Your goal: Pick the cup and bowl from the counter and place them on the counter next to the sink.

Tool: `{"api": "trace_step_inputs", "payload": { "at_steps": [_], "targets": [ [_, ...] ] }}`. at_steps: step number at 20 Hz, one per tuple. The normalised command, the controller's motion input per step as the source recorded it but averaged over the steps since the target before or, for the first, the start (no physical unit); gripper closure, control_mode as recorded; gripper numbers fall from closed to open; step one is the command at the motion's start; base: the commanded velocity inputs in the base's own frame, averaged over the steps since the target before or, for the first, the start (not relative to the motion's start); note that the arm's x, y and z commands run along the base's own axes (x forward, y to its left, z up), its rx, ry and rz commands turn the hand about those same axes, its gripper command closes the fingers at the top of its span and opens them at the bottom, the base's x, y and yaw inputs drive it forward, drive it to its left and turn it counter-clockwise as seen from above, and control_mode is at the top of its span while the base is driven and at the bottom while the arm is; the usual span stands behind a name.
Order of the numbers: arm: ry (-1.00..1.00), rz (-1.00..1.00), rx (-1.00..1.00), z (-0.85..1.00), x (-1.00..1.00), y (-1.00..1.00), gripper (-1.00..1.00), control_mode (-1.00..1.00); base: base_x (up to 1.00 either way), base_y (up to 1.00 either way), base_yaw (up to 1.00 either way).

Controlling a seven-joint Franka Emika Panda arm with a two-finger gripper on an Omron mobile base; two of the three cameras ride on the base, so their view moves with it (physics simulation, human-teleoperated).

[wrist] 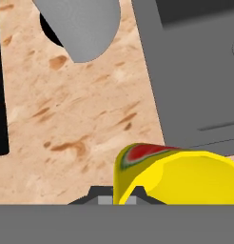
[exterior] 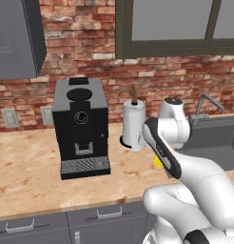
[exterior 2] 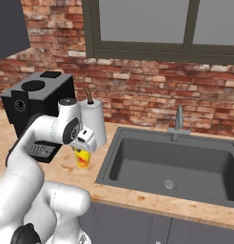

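Observation:
The small yellow cup [exterior 2: 82, 158] with a red and green pattern hangs under my gripper [exterior 2: 82, 151], which is shut on it, over the tan counter [exterior 2: 66, 174] just left of the sink [exterior 2: 185, 162]. From the left base view, a sliver of the cup [exterior: 158, 161] peeks out behind my forearm. In the hand view the cup [wrist: 171, 174] sits large and tilted right at the fingers, its rim toward the camera. Whether its base touches the counter I cannot tell. The bowl is out of view.
A paper towel roll [exterior: 134, 125] stands on its dark base close behind the cup. The black coffee machine [exterior: 82, 126] stands to the left of it. The bent grey tap [exterior 2: 178, 125] rises behind the basin. Brick wall and window lie behind.

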Motion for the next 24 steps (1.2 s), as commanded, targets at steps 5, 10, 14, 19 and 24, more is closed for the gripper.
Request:
{"api": "trace_step_inputs", "payload": {
  "at_steps": [5,10,14,19,24],
  "targets": [
    [0.03,0.00,0.00,-0.15,0.26,0.11,1.00,-1.00,0.00,0.00,0.00],
    [0.02,0.00,0.00,-0.31,0.12,0.07,1.00,-1.00,0.00,0.00,0.00],
    [0.00,0.00,0.00,-0.36,0.04,0.07,1.00,-1.00,0.00,0.00,0.00],
    [0.01,0.00,0.00,-0.35,0.00,0.08,1.00,-1.00,0.00,0.00,0.00],
    [0.00,0.00,0.00,-0.34,0.00,0.05,1.00,-1.00,0.00,0.00,0.00]
  ]
}}
